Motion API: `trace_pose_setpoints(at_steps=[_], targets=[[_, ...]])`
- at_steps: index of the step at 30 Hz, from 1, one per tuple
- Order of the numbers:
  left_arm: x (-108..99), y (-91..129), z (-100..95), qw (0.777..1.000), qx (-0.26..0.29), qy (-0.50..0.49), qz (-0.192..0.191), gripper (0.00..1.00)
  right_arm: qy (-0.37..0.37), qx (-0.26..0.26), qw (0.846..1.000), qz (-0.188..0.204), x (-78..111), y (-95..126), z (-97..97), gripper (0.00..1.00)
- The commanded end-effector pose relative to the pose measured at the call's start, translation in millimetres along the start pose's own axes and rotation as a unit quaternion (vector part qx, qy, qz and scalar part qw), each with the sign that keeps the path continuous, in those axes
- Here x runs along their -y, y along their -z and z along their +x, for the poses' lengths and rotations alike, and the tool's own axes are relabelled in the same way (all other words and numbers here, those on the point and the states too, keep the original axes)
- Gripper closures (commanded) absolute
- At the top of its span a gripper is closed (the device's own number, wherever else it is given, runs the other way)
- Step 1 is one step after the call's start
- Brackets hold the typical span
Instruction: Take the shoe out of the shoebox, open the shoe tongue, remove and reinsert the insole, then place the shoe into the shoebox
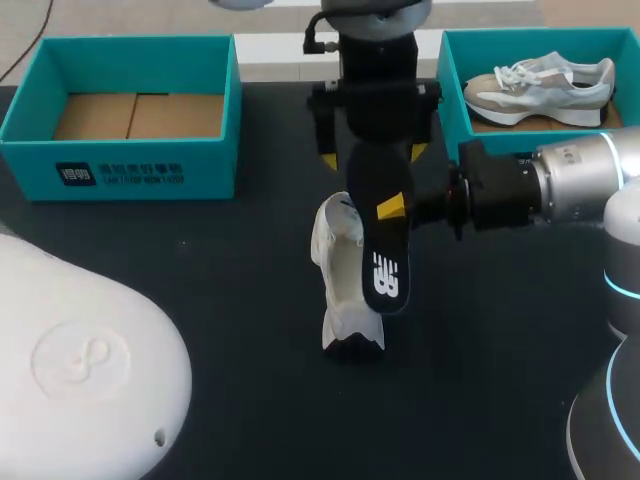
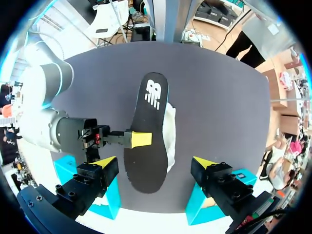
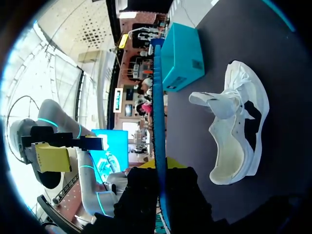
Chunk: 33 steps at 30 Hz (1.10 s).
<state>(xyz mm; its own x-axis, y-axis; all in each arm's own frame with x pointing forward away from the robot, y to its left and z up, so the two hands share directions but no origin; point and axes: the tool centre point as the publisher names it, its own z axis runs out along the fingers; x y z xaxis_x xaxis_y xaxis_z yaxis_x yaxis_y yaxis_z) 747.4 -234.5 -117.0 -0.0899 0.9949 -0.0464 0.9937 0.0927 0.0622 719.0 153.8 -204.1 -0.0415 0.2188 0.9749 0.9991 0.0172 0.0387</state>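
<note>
Dark desk [image 1: 200, 300] is spreading across the view, carrying everything shown. At its far right corner a teal box [image 1: 451, 88] is standing open, well apart from the desk's middle. Inside it a spare sneaker [image 1: 540, 88], grey and beige with white laces and a white sole, is lying lengthwise on the box's brown cardboard floor, its toe pointing left.

The right gripper [image 1: 393, 208], reaching in sideways, clamps the long black foam insole [image 1: 378, 230]. The left gripper [image 2: 156, 163] hangs directly above that insole, fingers spread wide.
</note>
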Motion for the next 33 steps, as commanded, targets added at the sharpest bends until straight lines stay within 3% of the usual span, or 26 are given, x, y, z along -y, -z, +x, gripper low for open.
trace_pose_setpoints(at_steps=[1,15,20,25,30,33], targets=[[-2,-1,-2.1,1.0,-0.001,0.001,0.002,0.0,-0.001,0.001,1.0,-0.002,-0.4,-3,-0.2,1.0],[-9,-12,-10.3,0.999,0.038,-0.009,-0.005,0.0,-0.002,0.001,1.0,-0.002,1.2,-7,1.4,1.0],[-12,-11,1.7,0.992,0.124,-0.001,0.014,0.0,-0.004,0.003,1.0,-0.001,1.6,-7,1.8,1.0],[-11,-9,16.9,0.967,0.25,0.02,0.039,0.0,-0.009,0.006,1.0,-0.001,1.8,-3,2.8,1.0],[-4,-10,30.4,0.942,0.332,0.027,0.036,0.0,-0.016,0.016,1.0,0.0,2.0,5,6.1,1.0],[-3,-10,37.7,0.932,0.355,0.043,0.051,0.0,-0.018,0.021,1.0,0.0,2.1,11,6.8,1.0]])
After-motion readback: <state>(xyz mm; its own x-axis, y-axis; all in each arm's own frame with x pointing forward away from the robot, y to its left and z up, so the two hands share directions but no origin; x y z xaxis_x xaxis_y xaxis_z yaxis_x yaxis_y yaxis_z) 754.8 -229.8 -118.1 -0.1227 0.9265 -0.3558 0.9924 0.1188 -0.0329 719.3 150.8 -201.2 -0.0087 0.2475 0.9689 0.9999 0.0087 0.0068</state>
